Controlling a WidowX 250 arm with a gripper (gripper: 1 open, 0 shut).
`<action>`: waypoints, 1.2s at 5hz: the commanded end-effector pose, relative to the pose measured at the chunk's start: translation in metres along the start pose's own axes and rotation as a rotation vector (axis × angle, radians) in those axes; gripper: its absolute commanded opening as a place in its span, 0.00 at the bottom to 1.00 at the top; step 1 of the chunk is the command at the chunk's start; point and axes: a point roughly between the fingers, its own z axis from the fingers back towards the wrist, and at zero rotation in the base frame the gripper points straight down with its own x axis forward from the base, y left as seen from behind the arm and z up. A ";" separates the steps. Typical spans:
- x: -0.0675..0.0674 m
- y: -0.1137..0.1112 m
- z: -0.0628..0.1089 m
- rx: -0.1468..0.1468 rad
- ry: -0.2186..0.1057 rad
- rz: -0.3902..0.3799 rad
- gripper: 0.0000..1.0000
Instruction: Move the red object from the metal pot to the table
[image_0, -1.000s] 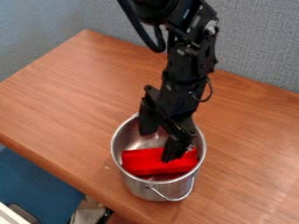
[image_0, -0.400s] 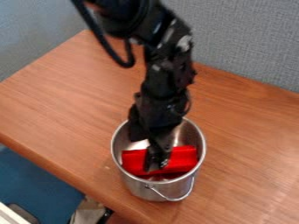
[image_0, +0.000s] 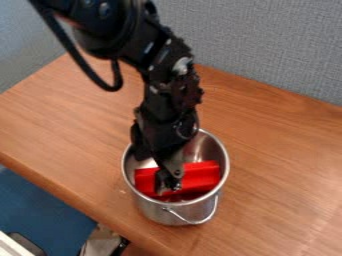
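Surface: wood-grain table (image_0: 287, 140), reddish-brown, with a grey-blue wall behind it; the metal pot (image_0: 201, 206) stands on it near the front edge.

Landmark: everything below is placed from the metal pot.

Red object: the red object (image_0: 198, 176) lies inside the pot, down on or near its floor, reaching almost from wall to wall; not yet on the table.

Long axis: roughly left to right across the pot as the camera sees it, the right end tilted slightly toward the far rim.

My gripper: my gripper (image_0: 166, 180) points down into the pot, fingers spread wide, holding nothing as far as I can see.

Relation that matters: the block lies directly beneath my fingertips and runs out to their right; I judge I am over its left-of-middle part. Whether a fingertip touches it, I cannot tell.

Next move, as I judge it: straddle the block across its short width, pinch, lift clear of the rim.

Arm choice: only one arm here.

Writing: no brand, label or lettering readable anywhere.
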 end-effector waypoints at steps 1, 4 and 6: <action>-0.002 -0.005 -0.001 0.011 0.014 0.005 1.00; -0.015 -0.024 0.033 0.059 0.006 0.005 1.00; -0.028 -0.028 0.027 0.040 0.012 0.056 1.00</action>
